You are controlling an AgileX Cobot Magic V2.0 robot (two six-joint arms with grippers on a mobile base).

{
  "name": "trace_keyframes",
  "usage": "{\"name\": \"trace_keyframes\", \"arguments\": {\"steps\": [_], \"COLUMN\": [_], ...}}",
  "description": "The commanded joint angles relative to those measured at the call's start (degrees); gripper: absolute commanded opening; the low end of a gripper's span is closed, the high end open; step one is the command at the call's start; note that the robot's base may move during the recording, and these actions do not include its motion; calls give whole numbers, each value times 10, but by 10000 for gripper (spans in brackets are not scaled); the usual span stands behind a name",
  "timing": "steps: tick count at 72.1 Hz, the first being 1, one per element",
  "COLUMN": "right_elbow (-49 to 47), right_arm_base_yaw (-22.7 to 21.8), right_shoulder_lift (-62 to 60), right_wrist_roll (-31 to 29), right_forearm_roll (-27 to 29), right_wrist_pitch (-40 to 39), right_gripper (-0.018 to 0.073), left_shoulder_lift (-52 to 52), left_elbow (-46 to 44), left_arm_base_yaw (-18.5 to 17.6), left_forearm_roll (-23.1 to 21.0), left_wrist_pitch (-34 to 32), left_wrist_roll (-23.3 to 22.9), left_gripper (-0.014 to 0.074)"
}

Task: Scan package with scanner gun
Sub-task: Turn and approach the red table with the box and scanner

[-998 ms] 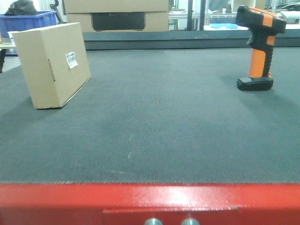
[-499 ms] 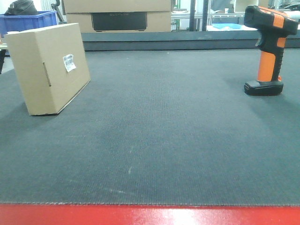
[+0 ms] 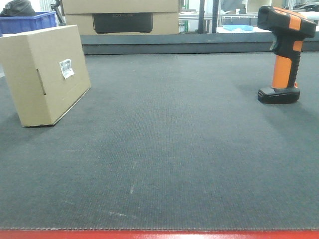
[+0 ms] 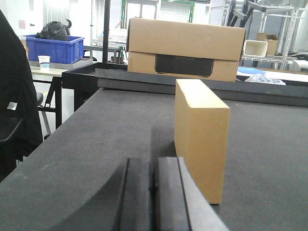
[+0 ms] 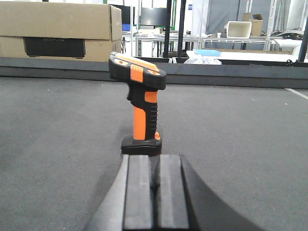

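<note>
Cardboard, plain brown: package (image 3: 45, 74), far left of the worktop (image 3: 164, 149), standing on a narrow edge. Its broad face, with the white barcode sticker (image 3: 66, 68), is turned toward the centre. Judged light and stiff-walled, with crushable corners; the matte board should grip well. Best held across the narrow thickness, clear of the sticker. Left gripper (image 4: 153, 166): low over the worktop, jaws together and holding nothing, pointed past the package's left side, near but apart.

Cardboard with dark rectangular panel: larger carton (image 3: 122, 15), beyond the far edge; not part of the job.

Dark grey felt-like covering: worktop, bare between the two items, which stand well apart.

Black and orange plastic: scanner gun (image 3: 285, 55), far right, upright on its flat black base, head projecting left toward the package's side. Judged rigid and fairly light, but top-heavy and liable to tip if nudged. Best held around the ribbed orange handle, below the head. Right gripper (image 5: 154, 166): squarely facing the scanner's base, jaws together and empty; they must part before any hold.
</note>
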Motion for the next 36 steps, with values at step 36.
{"name": "trace_keyframes", "arguments": {"steps": [36], "right_elbow": [0], "right_arm_base_yaw": [-2], "right_shoulder_lift": [-2], "right_wrist_roll": [-1], "right_forearm_roll": [0], "right_wrist_pitch": [-10], "right_gripper": [-169], "left_shoulder_lift": [-2], "left_elbow": [-1], "left_arm_base_yaw": [3], "left_forearm_roll": [-3], "left_wrist_pitch": [-10], "left_wrist_roll": [0], "left_gripper": [-111]}}
